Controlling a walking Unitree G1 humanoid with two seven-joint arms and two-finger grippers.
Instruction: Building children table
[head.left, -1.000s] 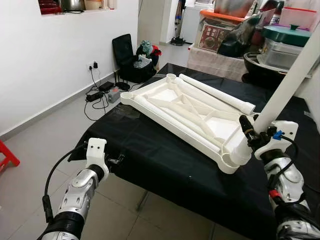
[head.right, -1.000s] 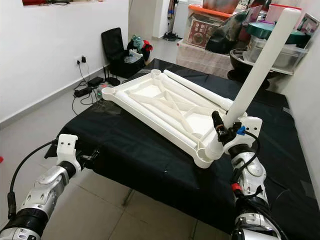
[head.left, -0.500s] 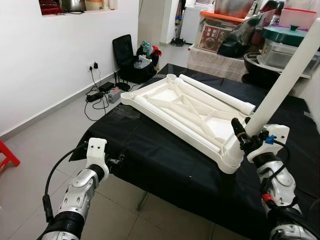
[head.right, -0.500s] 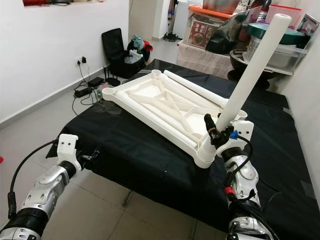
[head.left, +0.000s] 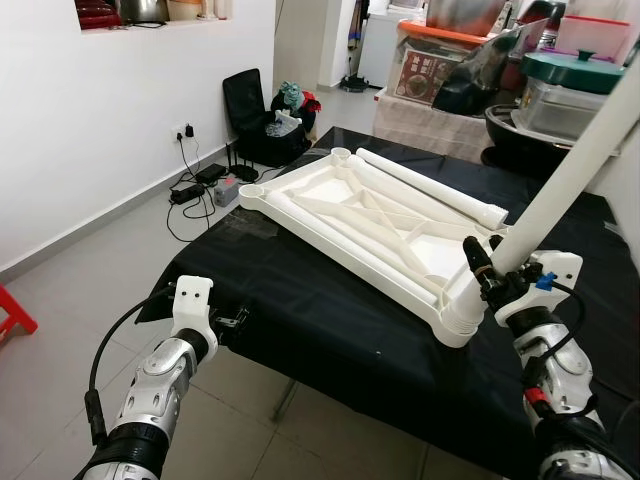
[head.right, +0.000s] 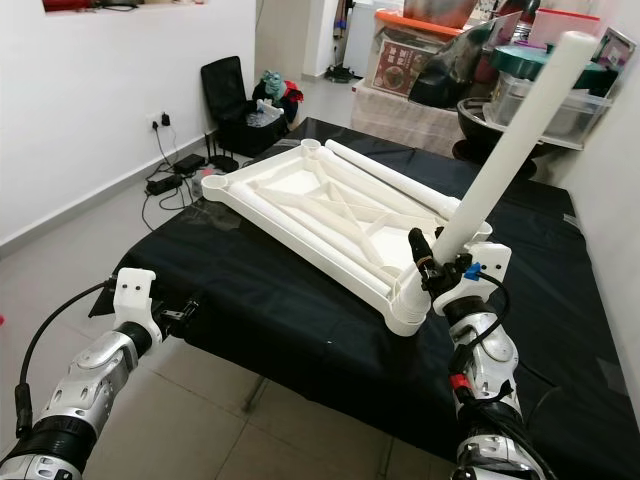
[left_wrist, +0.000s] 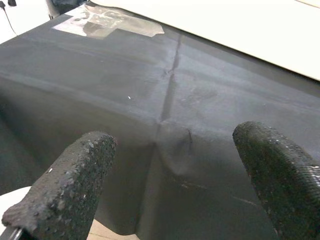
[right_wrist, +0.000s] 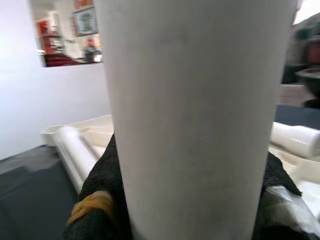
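One leg (head.right: 510, 150) was all you had brought to a socket at this moment, and I judged it only partly home. Your right gripper (head.right: 437, 262) was clamped on that white tube near its lower end, fingers closed round it, with the tube rising up and away from the gripper at a slant rather than upright. Just below the gripper, the ribbed foot of the leg met the corner socket (head.right: 408, 313) of the upturned tabletop (head.right: 330, 215); whether it was seated or merely resting in the mouth I could not tell.

Beyond the gripper, further across the worktop (head.right: 260, 290), one loose leg (head.left: 430, 188) lay alongside the far edge of the tabletop, not yet fitted. Another leg lay on the near side, along the frame (head.left: 340, 235). The far corner sockets (head.left: 250, 190) stood empty.

Your left gripper (left_wrist: 170, 180) hung off the near edge of the black-covered worktop, well apart from the parts, its fingers (left_wrist: 75, 175) spread wide and holding nothing.

By my reckoning you were early on: the first leg needed straightening and pressing down, and three remained.
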